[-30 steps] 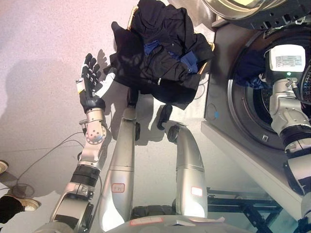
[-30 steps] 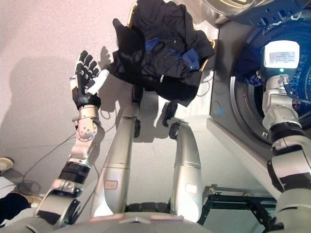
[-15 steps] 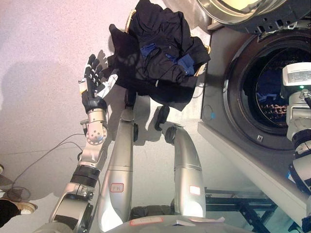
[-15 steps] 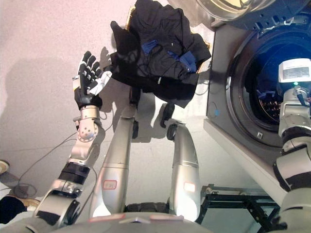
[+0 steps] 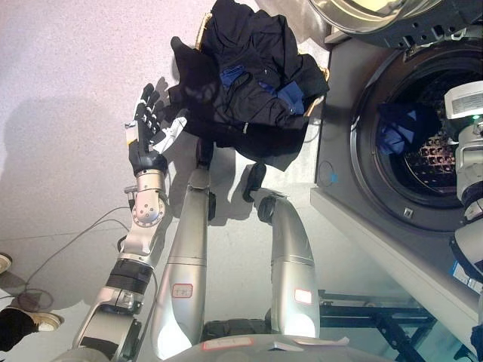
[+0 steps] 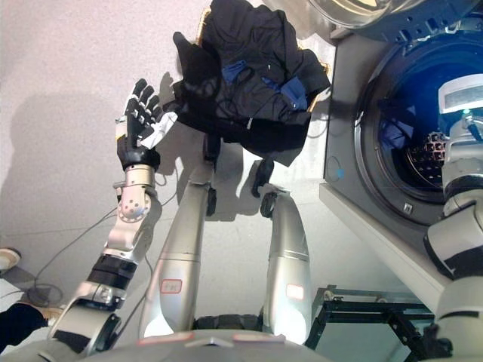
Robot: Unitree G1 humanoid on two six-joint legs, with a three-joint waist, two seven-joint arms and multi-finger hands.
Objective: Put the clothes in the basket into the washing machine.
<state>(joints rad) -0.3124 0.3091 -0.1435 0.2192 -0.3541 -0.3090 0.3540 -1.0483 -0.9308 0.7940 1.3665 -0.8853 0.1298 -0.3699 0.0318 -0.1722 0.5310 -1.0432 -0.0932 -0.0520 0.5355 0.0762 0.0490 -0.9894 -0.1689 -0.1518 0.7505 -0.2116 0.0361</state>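
While the left hand is raised over the floor with its fingers spread straight and nothing held, a heap of dark clothes lies just beyond it and to its right, close to the fingertips but not touching them. The heap is mostly black cloth with a few blue patches showing, and it covers the basket almost wholly; only a thin yellowish strip of rim peeps out at the far left of the pile and another at its right edge. Some of the black cloth hangs over the near side of the basket toward the floor.

Further to the right of the left hand, past the pile, stands the washing machine, its grey front panel facing the basket and its round opening uncovered. Inside the drum a blue garment lies against the perforated wall on the side nearest the basket. The open door shows at the far top edge, above the opening.

The right arm comes up at the right edge in front of the drum opening; the white back of the right hand is seen in both views but its fingers are hidden, so how they stand cannot be told.

At the near left corner, behind the left arm, a person's shoe shows on the floor.
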